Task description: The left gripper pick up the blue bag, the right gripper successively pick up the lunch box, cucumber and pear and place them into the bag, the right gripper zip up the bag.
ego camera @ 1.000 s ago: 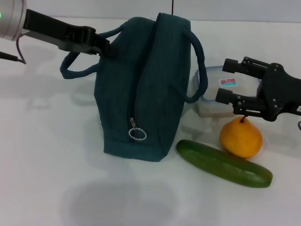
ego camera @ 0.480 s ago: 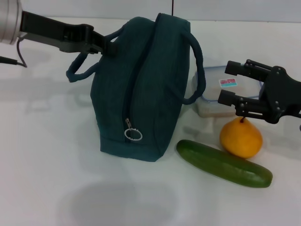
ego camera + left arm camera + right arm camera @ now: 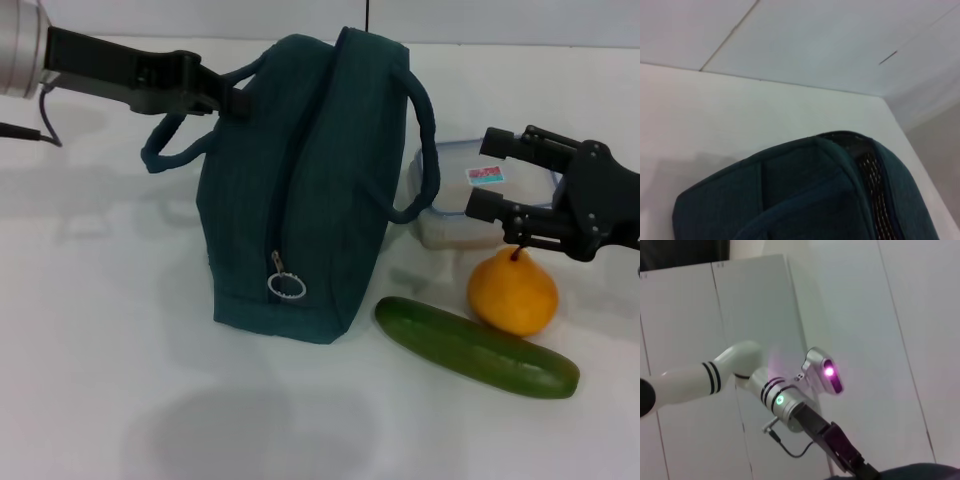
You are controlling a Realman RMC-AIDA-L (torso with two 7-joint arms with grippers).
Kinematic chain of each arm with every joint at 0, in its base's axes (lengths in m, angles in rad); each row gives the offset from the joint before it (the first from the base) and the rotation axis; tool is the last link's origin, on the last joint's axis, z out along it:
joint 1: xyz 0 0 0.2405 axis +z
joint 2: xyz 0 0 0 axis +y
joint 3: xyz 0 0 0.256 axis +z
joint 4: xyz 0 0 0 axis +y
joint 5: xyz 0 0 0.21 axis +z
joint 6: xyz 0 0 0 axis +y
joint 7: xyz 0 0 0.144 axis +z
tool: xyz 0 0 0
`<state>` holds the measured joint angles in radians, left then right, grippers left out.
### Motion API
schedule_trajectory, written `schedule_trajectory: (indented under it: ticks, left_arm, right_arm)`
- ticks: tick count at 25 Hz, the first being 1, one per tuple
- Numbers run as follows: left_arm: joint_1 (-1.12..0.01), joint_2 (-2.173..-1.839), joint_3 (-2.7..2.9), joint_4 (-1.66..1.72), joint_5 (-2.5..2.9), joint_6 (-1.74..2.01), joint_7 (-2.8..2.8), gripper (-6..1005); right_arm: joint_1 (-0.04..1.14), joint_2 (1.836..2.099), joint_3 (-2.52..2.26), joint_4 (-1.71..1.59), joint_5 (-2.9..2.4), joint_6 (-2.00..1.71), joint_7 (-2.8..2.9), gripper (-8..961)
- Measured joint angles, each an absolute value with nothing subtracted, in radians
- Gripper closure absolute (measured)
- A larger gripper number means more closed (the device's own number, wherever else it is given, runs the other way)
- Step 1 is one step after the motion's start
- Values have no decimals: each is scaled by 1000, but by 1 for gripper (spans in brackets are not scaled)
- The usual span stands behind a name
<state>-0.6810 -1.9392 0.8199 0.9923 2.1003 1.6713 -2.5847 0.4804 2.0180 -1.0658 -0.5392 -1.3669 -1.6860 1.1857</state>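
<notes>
I see a white table with pale wall panels behind it. The bag stands upright on it, zipper open, its pull ring low on the near end. My left gripper is pinched on the bag's left handle. The box, lid on, sits just right of the bag; its contents I can't make out. My right gripper hovers over it, fingers apart, empty. The pear and cucumber lie nearer me.
</notes>
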Motion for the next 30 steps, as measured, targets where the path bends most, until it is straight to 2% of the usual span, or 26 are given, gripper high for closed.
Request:
schedule_trajectory:
  ticks: [7, 17, 30]
  left_arm:
    - [-676, -1964, 744, 991, 2093, 1670, -2579, 935]
    - [-625, -1976, 726, 991, 2004, 1669, -2571, 935]
    - [-604, -1994, 725, 991, 1966, 1668, -2537, 935]
  right_arm:
    - [469, 2014, -1063, -504, -1297, -1710, 1196, 172]
    - [455, 2011, -1063, -327, -1030, -1628, 1277, 172]
    - [427, 2023, -1066, -105, -737, -1431, 1388, 173]
